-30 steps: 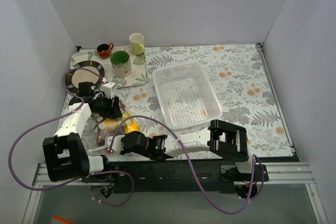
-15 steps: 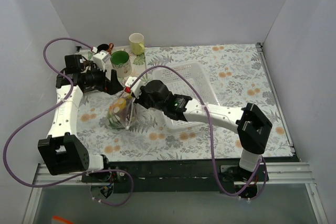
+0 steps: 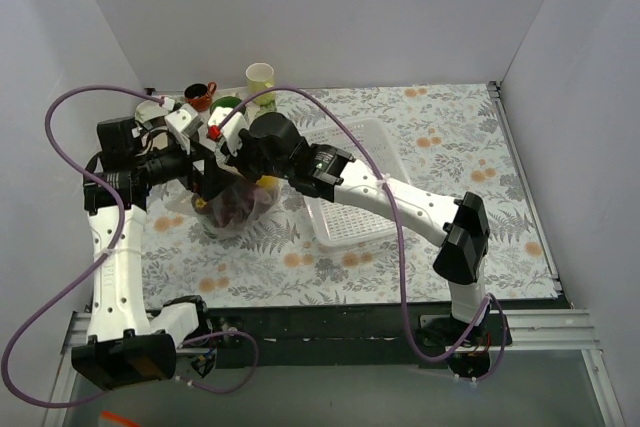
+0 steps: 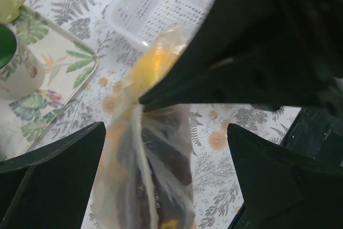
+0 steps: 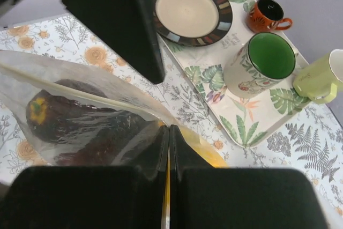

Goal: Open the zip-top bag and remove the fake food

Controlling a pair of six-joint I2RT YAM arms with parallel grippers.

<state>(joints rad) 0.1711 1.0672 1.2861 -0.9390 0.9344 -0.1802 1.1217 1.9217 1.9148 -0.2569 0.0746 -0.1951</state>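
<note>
The zip-top bag [image 3: 236, 209] hangs from its top edge, clear and floppy. My right gripper [image 3: 238, 169] is shut on that edge; in the right wrist view its fingertips [image 5: 169, 130] pinch the plastic. Fake food lies inside: a dark eggplant [image 5: 59, 112] with a yellow-green stem and a yellow piece [image 5: 199, 153]. My left gripper [image 3: 207, 179] is open wide. In the left wrist view the left gripper [image 4: 166, 151] straddles the bag [image 4: 155, 175] without touching it, and the right gripper's black body [image 4: 257, 41] fills the top right.
A leaf-print tray [image 5: 252, 119] at the back left carries a striped plate [image 5: 187, 9], an orange cup [image 5: 265, 15], a green-lined mug [image 5: 265, 63] and a pale yellow-green cup [image 5: 321, 79]. A white perforated basket [image 3: 390, 152] sits right of the bag.
The right gripper has carried the bag from the near left up and toward the back. The left gripper has opened wide and now stands around the hanging bag.
</note>
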